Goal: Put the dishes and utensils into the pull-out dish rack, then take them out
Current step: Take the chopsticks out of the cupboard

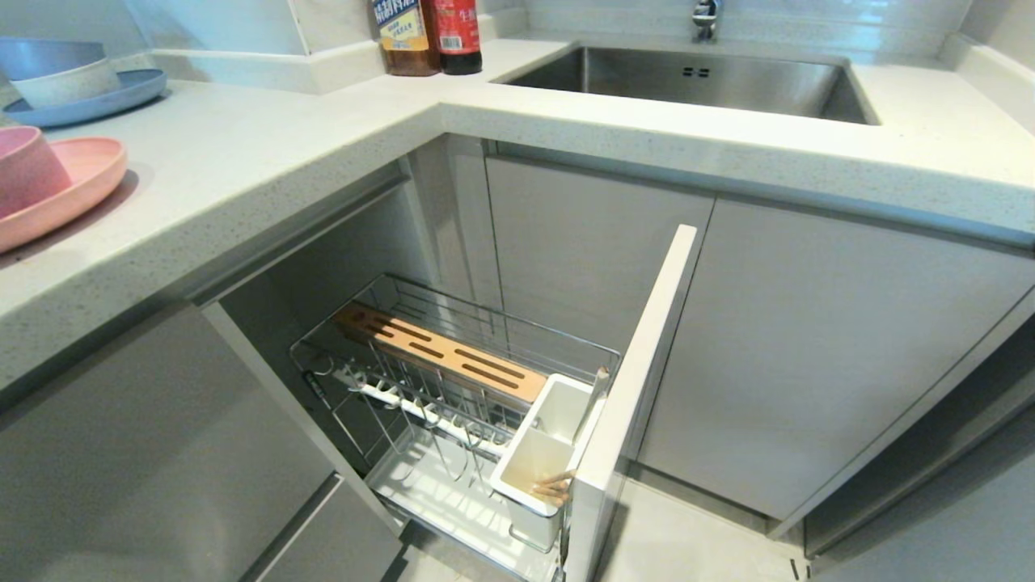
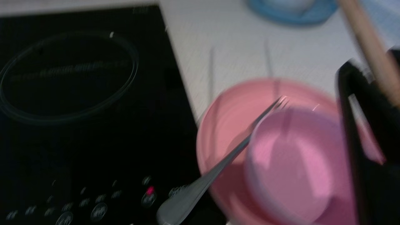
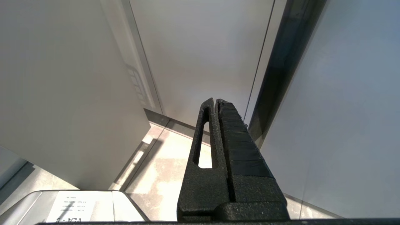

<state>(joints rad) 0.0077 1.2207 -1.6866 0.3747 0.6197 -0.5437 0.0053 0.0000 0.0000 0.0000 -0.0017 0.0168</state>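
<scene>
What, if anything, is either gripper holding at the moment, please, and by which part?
The left gripper holds a wooden chopstick; where along its length cannot be told. The right gripper holds nothing.

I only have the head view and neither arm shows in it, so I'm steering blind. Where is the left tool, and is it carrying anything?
Observer: The left tool is over the counter by the pink plate, shut on a wooden chopstick.
Operator: Where is the fork?
Observer: The fork lies on that plate beside the pink bowl, with its handle sticking out over a black cooktop.
Operator: And the right tool?
Observer: The right tool is shut and empty, pointing at cabinet fronts and the floor.
</scene>
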